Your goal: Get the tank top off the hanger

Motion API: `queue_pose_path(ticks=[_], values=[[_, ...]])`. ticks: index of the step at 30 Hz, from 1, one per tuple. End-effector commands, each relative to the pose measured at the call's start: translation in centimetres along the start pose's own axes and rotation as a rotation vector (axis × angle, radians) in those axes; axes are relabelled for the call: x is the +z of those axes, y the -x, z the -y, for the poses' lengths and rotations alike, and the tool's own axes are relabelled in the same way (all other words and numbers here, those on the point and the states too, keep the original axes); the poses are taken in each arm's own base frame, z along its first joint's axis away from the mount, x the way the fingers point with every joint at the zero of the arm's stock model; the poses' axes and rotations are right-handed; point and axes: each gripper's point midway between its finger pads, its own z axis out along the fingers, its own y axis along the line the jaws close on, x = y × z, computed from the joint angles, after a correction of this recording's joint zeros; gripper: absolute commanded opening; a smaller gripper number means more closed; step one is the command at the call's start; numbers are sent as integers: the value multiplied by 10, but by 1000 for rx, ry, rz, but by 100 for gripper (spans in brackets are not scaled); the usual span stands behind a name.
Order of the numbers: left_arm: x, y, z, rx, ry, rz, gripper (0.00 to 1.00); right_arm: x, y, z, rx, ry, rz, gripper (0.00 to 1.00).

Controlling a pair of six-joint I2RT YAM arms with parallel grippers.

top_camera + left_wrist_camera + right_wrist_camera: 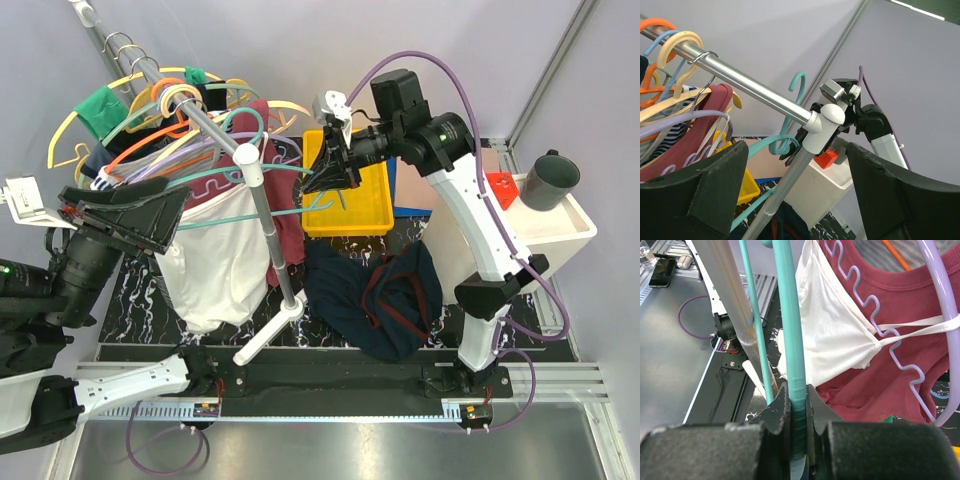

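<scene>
right gripper (799,407) fingers clamped together on 1 teal hanger (790,325), just beside 1 rack pole (727,315). left gripper (172,216) fingers wide apart, gripping nothing, near rail. 1 tank top (375,295) off hanger, heaped on black mat (140,290) in front of 1 yellow bin (372,205). 1 maroon shirt (690,145). 1 lavender hanger (950,340).

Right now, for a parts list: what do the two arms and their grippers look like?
The left arm and right arm have white links, black joints and purple cables. The left gripper and right gripper are black, with wedge-shaped fingers.
</scene>
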Motion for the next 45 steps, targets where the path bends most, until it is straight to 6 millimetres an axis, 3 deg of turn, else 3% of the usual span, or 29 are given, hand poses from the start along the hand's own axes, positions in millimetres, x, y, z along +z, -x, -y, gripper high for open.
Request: queue_pose_path(ticks=[1,14,18,20,21,23,24,26,27,28,29,30,32,33,34,35,36,38,39,40,41,43,44,45], values=[[4,-3,5,-19,-19,0,84,5,13,-17,-32,30,13,0],[4,-11,20,-41,-91,-39,85,6,-9,-31,-5,7,-78,0],[5,-15,21,-41,-98,-49,85,7,-24,-27,15,-35,-122,0],[6,-17,21,-44,-95,-53,86,2,-21,-29,12,-67,-118,14],[7,-18,21,-42,-96,-56,86,4,-27,-23,13,-95,-122,28],[7,-20,21,-44,-97,-61,86,-4,-20,-27,0,-130,-102,46],[8,-20,21,-43,-94,-60,86,-2,-25,-20,-3,-162,-100,56],[9,-22,21,-39,-91,-63,86,-10,-16,-26,1,-207,-70,69],[9,-22,20,-36,-86,-63,86,-10,-21,-21,20,-241,-66,75],[10,-22,19,-36,-84,-63,86,-13,-21,-20,21,-269,-62,87],[10,-24,18,-31,-81,-65,86,-22,-10,-23,-3,-308,-34,92],[10,-23,18,-32,-80,-63,86,-25,-24,-18,42,-361,-58,99],[10,-23,19,-29,-82,-64,86,-42,-19,-22,54,-457,-36,100],[10,-25,18,-26,-78,-67,86,-45,-36,-15,113,-531,-50,100],[11,-24,17,-24,-73,-64,86,-50,-41,-15,139,-572,-42,100],[11,-24,15,-24,-66,-61,86,-64,-27,-22,125,-629,26,100],[13,-25,13,-21,-51,-61,86,-66,-54,-20,231,-694,13,100],[14,-26,12,-15,-42,-62,86,-85,-53,-34,280,-777,95,100],[16,-29,10,-11,-29,-65,86,-86,-77,-31,391,-847,122,100],[17,-32,9,-9,-24,-70,86,-97,-76,-40,418,-884,176,100],[18,-33,9,-15,-20,-72,87,-100,-104,-36,483,-950,167,100],[21,-36,9,-17,-18,-80,87,-103,-119,-46,620,-985,228,100],[21,-37,9,-17,-19,-82,86,-96,-141,-51,671,-975,197,99],[21,-38,9,-16,-17,-85,87,-92,-151,-54,733,-971,203,100]])
